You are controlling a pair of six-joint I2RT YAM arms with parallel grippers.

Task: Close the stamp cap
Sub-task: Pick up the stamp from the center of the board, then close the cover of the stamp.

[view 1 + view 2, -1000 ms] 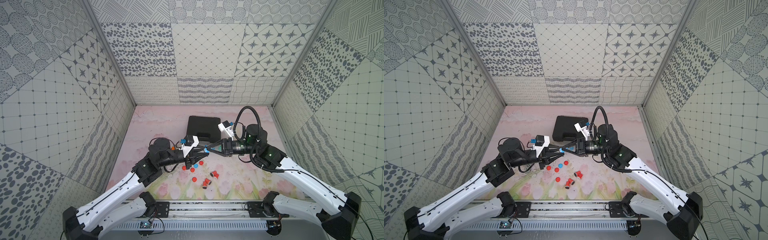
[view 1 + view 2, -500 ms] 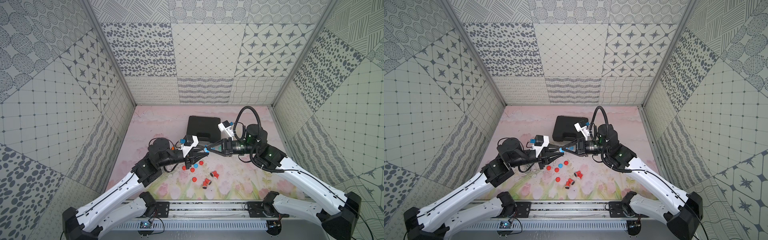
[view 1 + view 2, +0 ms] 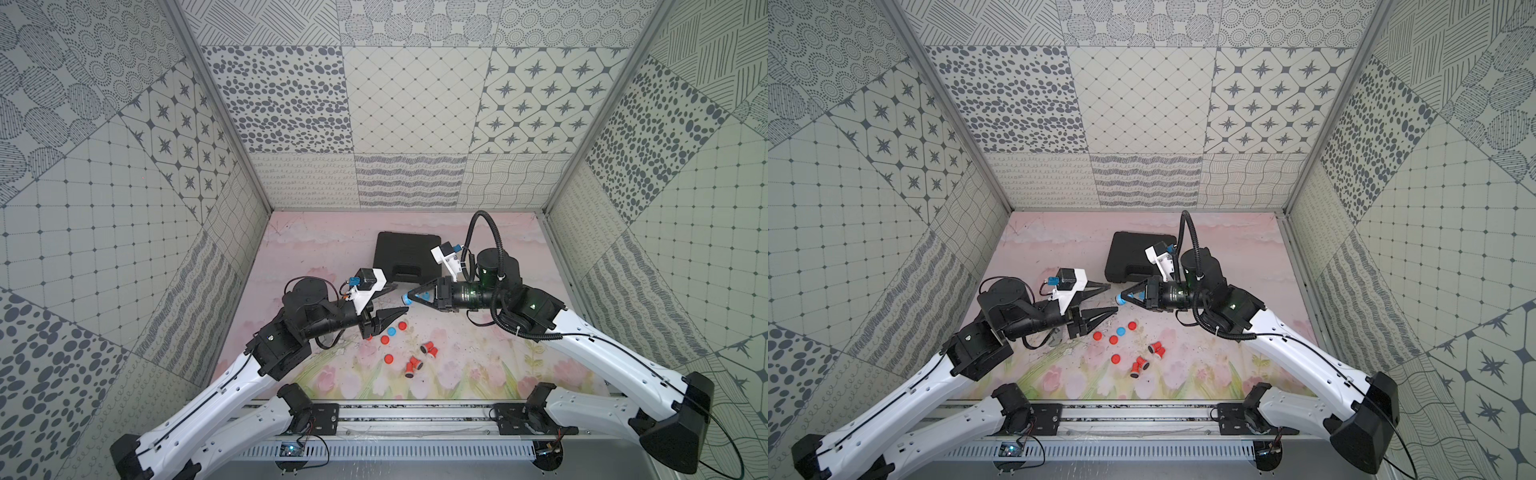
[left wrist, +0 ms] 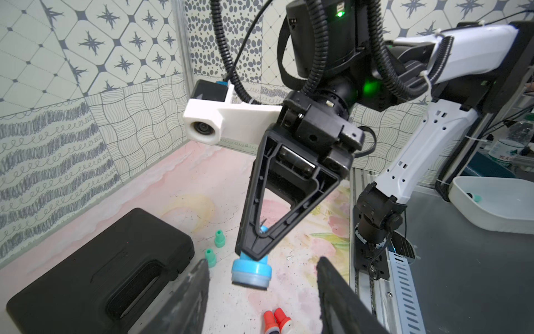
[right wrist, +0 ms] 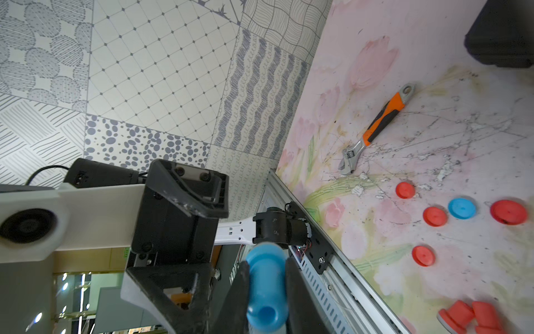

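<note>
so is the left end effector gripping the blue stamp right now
No, the right end effector pinches the blue stamp; the left end effector stands open, fingers clear of it.

Patterned grey-and-cream walls (image 3: 407, 104) close in the far, left and right sides, joined by metal corner posts (image 3: 215, 104). The floor (image 3: 324, 245) is a pink mat printed with tulips, scuffed and stained. A metal rail (image 3: 415, 420) runs along the near edge.
</note>
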